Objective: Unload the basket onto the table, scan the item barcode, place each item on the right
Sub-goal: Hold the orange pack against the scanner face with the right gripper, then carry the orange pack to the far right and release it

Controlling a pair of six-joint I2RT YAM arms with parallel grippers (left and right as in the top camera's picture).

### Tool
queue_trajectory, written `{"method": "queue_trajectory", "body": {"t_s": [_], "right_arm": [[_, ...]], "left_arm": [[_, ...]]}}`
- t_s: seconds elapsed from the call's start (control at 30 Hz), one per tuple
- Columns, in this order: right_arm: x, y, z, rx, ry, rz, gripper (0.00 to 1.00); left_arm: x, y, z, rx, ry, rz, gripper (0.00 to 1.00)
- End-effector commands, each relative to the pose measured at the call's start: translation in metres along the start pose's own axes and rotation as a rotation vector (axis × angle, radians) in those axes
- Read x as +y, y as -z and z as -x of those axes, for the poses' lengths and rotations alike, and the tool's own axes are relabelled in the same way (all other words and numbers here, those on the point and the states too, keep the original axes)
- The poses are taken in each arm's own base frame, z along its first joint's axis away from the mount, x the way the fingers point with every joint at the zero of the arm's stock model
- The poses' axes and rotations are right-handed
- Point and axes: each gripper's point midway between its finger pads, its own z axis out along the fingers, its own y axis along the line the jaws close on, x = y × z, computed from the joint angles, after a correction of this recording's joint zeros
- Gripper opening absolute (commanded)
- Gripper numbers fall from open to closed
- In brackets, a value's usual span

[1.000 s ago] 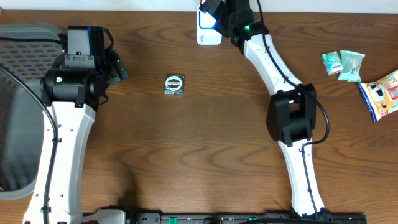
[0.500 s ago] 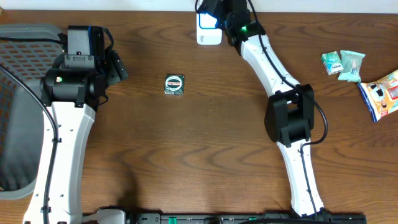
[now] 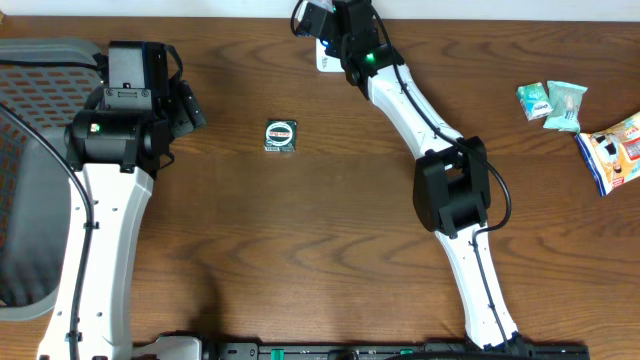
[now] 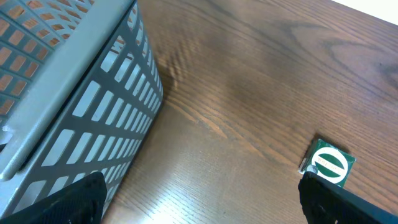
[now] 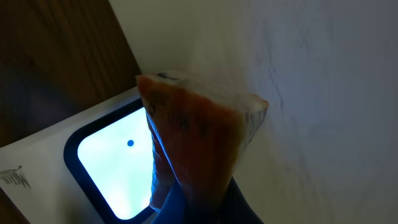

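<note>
The right pincer [image 3: 316, 22] was clenched on the orange, crinkled plastic packet [image 5: 199, 143]. It held the packet just ahead of itself, close over the white box-shaped scanner [image 5: 106, 168] and its glowing window, presumably to present the barcode. The left pincer [image 3: 188, 108] hung released and idle, holding nothing.

No legible text, even on packet [image 5: 199, 149].
</note>
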Motion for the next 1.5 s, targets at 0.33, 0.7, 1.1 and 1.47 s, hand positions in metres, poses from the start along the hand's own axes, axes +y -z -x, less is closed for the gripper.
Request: {"method": "queue_trajectory", "body": {"t_s": [0.33, 0.7, 1.1, 1.47], "right_arm": [[-0.078, 0.038, -0.011, -0.094, -0.393, -0.012, 0.01], [-0.134, 0.072, -0.198, 0.247, -0.744, -0.025, 0.01], [-0.107, 0.147, -0.407, 0.702, -1.095, -0.009, 0.01], [-0.051, 0.151, -0.467, 0.783, -1.226, 0.048, 0.99]], "left_arm": [[0.003, -0.001, 0.001, -0.002, -0.011, 0.016, 0.98], [0.003, -0.001, 0.001, -0.001, -0.011, 0.016, 0.98], [0.003, -0.001, 0.001, -0.002, -0.011, 0.016, 0.98], [0.003, -0.001, 0.001, -0.002, -0.011, 0.016, 0.98]]}}
